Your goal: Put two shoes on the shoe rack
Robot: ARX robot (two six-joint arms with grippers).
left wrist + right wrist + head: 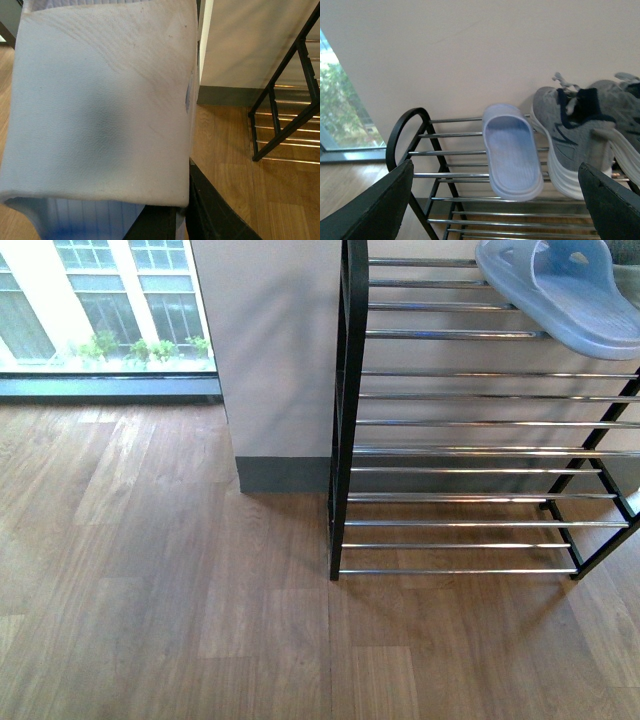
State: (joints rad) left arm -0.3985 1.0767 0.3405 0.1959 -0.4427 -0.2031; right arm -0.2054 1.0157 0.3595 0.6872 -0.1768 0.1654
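Observation:
One pale blue slide [100, 100] fills most of the left wrist view, strap side toward the camera, with my left gripper [175, 215] shut on its edge. A second pale blue slide [512, 155] [565, 290] lies on the top tier of the shoe rack [455, 175] [450, 450], its end hanging over the front bar. Beside it on that tier stand two grey knit sneakers [570, 145]. My right gripper [495, 200] is open in front of the rack, fingers wide apart, holding nothing. Neither arm shows in the front view.
The rack [285, 125] stands against a pale wall with a grey skirting [285, 475]. A wall corner juts out left of the rack. Wooden floor [150, 590] spreads in front, and a floor-level window [100, 300] lies at the far left.

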